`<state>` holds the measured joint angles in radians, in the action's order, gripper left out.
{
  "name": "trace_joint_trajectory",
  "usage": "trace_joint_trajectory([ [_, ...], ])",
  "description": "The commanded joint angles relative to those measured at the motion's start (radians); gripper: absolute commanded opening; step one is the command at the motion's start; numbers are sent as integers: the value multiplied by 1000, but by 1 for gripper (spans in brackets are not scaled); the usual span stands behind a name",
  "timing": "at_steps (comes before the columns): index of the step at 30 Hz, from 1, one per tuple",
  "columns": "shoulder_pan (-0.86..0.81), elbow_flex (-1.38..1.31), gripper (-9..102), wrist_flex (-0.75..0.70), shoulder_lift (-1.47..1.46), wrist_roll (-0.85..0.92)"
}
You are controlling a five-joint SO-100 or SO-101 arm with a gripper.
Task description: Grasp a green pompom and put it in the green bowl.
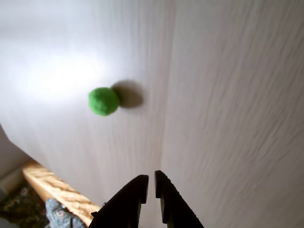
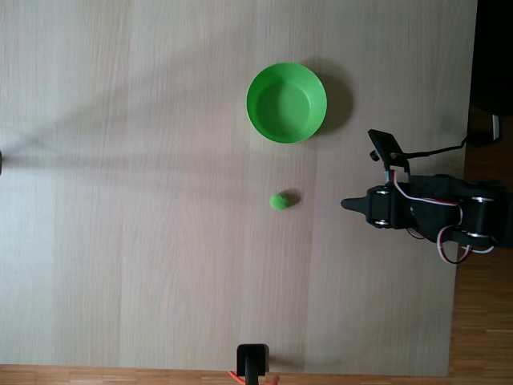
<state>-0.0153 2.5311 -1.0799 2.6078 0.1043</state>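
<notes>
wrist view: the gripper (image 1: 149, 183) is hanging above the pale bench (image 1: 228, 95), its dark jaws nearly together with a thin gap and nothing between them. the green pompom (image 1: 103, 101) is lying on the bench ahead and to the left, well apart from the jaws.

fixed view: the green pompom (image 2: 279, 200) is sitting below the green bowl (image 2: 286, 103), apart from it. the gripper (image 2: 346, 204) is pointing toward the pompom from the right, not touching it.

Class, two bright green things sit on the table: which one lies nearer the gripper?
The tiny fuzzy green pompom; the round green plastic bowl sits farther from the nearly closed gripper.
</notes>
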Motion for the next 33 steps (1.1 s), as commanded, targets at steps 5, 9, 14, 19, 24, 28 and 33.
trace_joint_trajectory([
  [5, 3, -337, 0, 81, -368, -9],
  [9, 6, -387, 1, 133, -505, -9],
  [14, 8, -400, 5, 202, -627, -8],
  [19, 8, -400, 17, 235, -704, 2],
  [24, 9, -402, 27, 235, -752, 3],
  [28, 37, -430, 30, 230, -802, 5],
  [33, 55, -468, 28, 230, -890, 5],
])
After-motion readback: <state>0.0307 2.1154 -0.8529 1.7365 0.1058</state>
